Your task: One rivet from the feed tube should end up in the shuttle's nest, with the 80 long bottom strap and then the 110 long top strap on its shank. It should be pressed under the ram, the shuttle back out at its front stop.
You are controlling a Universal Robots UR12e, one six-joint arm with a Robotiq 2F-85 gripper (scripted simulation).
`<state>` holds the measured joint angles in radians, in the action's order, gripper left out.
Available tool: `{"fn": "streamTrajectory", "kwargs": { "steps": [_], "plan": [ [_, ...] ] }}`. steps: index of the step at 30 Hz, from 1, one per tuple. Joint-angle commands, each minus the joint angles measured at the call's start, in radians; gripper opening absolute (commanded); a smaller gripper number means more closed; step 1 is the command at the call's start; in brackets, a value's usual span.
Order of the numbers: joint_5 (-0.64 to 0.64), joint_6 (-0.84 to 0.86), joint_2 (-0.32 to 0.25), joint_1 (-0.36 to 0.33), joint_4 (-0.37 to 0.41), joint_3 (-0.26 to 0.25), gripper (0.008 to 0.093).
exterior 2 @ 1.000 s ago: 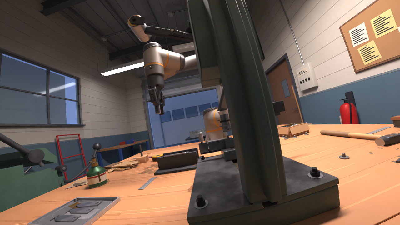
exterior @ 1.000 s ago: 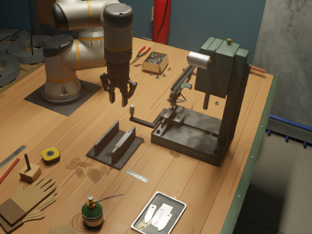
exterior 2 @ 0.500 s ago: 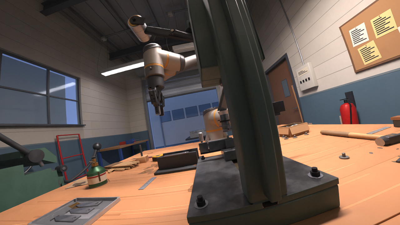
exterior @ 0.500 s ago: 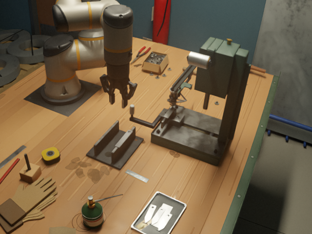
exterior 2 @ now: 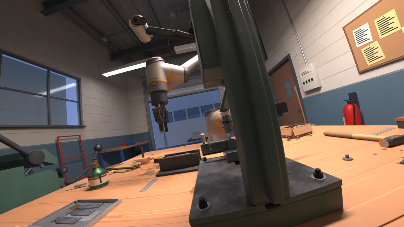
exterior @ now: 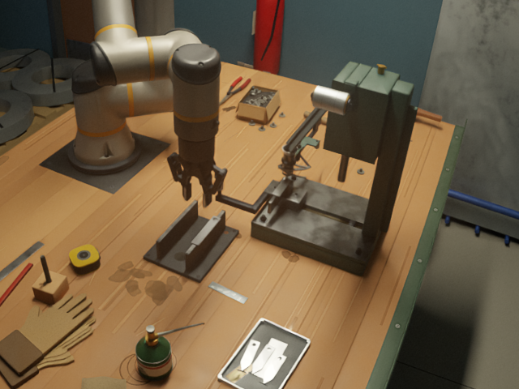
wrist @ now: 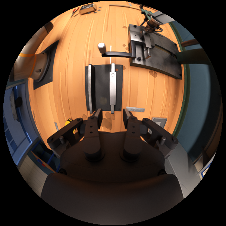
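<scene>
My gripper (exterior: pixel 196 197) (exterior 2: pixel 162 128) (wrist: pixel 112 115) hangs open and empty above the dark strap rack (exterior: pixel 191 240) (wrist: pixel 104 87), close to the knob (wrist: pixel 101 47) of the shuttle's handle (exterior: pixel 237 204). One long metal strap (wrist: pixel 112 87) lies flat in the rack's right slot, a hole near its far end. The left wall is bare. The shuttle (exterior: pixel 285 194) (wrist: pixel 142 45) sits at the front of the press base (exterior: pixel 318 222), with a short strap (wrist: pixel 148 40) lying on it. The feed tube (exterior: pixel 299 138) slopes down to the shuttle. The ram (exterior: pixel 343 167) hangs under the green press head.
The rack's two upright walls stand right under my fingers. A loose metal strip (exterior: pixel 227 292) lies on the bench in front of the rack, and a tray of blanks (exterior: pixel 265 356) sits near the front edge. An oil can (exterior: pixel 153 354), tape measure (exterior: pixel 84 256) and gloves lie to the left.
</scene>
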<state>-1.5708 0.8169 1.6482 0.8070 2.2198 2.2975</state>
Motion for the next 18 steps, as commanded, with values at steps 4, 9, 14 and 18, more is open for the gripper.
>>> {"fn": "streamTrajectory", "kwargs": {
  "steps": [4, 9, 14, 18],
  "plan": [
    [0.0, 0.0, -0.036, 0.0, 0.061, 0.024, 0.048],
    [0.0, 0.0, -0.083, 0.0, 0.136, 0.051, 0.048],
    [0.0, 0.0, -0.122, 0.0, 0.194, 0.07, 0.048],
    [0.0, 0.0, -0.142, 0.0, 0.223, 0.078, 0.048]
  ]
}}
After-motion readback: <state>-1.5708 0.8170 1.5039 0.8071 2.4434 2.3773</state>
